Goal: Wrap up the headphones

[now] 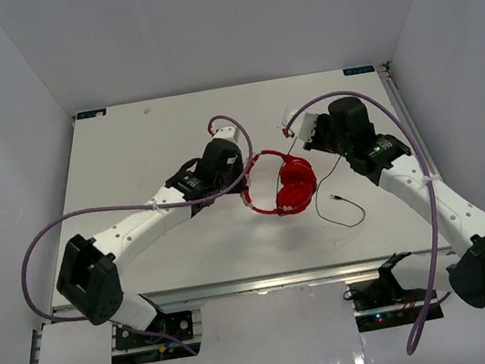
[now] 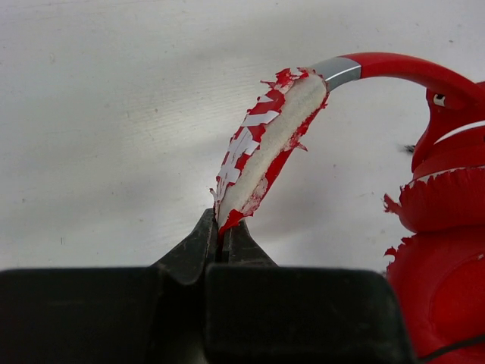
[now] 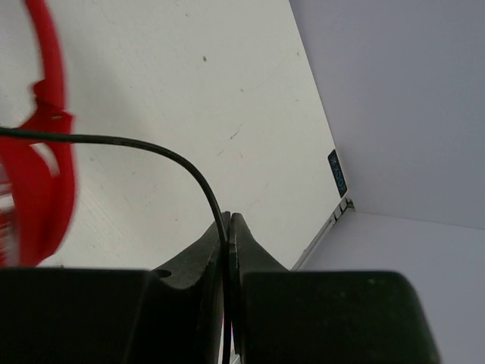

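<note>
Held up at frame centre in the top view, the headphones (image 1: 294, 185) are above the table (image 1: 127, 154) between the left gripper (image 1: 246, 184) and the right gripper (image 1: 294, 129). The black cable (image 1: 345, 216) loops toward the lower right.

Left wrist view: jaws clamped on the peeling headband (image 2: 265, 144); earcups (image 2: 443, 250) at the right edge.

Right wrist view: jaws pressed together on the cable (image 3: 151, 144); the red headphones (image 3: 45, 189) are at the left edge.
</note>
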